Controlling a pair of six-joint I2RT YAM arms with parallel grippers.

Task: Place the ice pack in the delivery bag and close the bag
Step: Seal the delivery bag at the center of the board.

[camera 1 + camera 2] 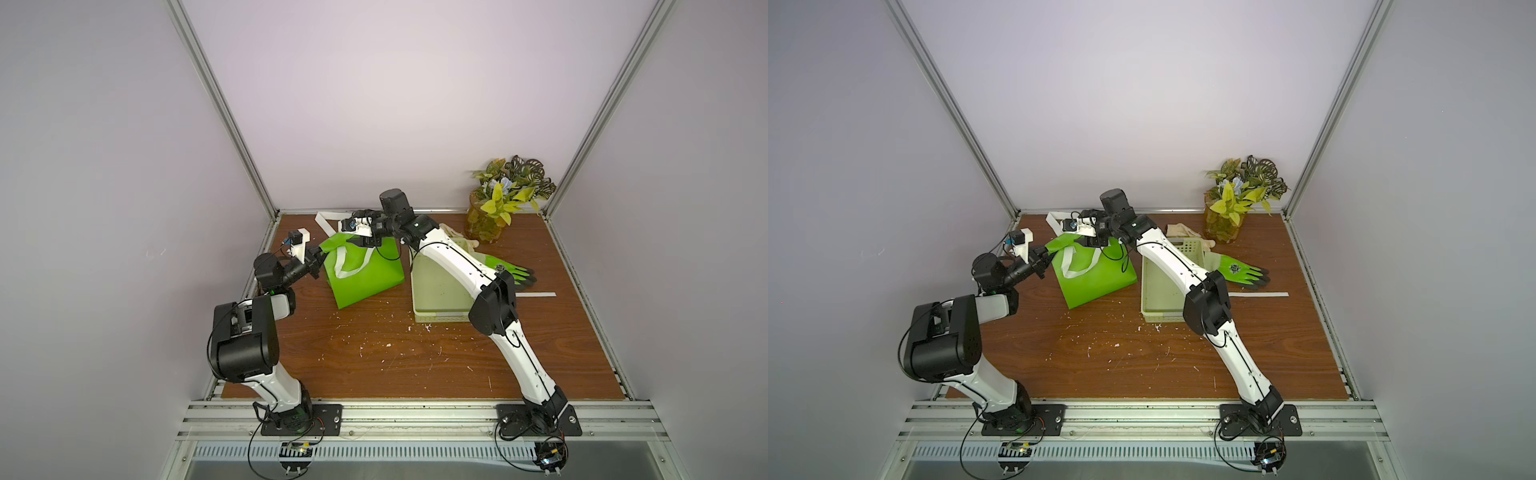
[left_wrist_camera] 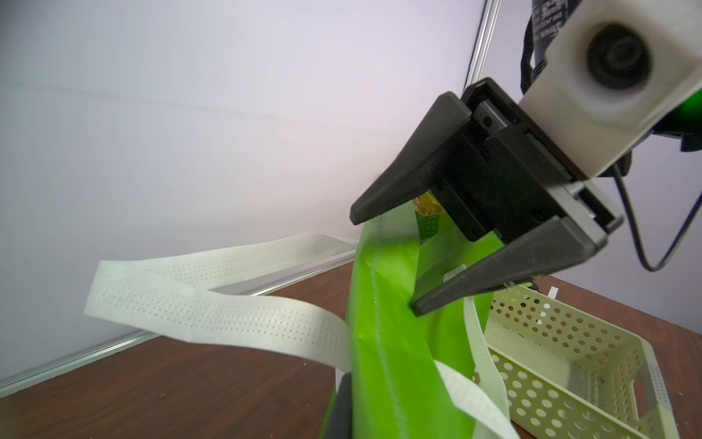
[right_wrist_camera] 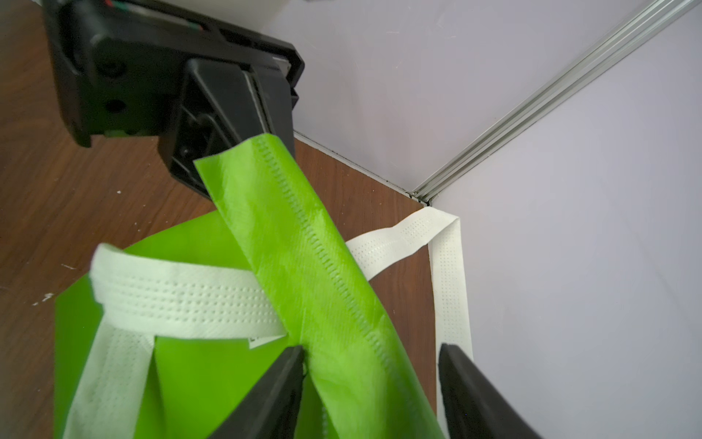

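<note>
Together at one rim: both grippers meet on the upper edge of the delivery bag (image 1: 365,274).
The bag sits on the far left part of the wooden table (image 1: 374,357), just beside a pale perforated basket (image 1: 440,319). The left gripper (image 1: 322,253) is clamped tight on an upper corner of the bag, with the rim stretched out from it as a green strip. The right gripper (image 2: 383,262) hangs over that strip with its jaws parted; the strip passes between them and one finger (image 3: 273,387) touches it. One white strap handle (image 3: 448,273) reaches toward the back wall corner, while a second strap (image 3: 182,300) lies across the bag's front face. A green glove (image 1: 1241,270) and a potted plant (image 1: 1237,208) lie to the right of the basket.
</note>
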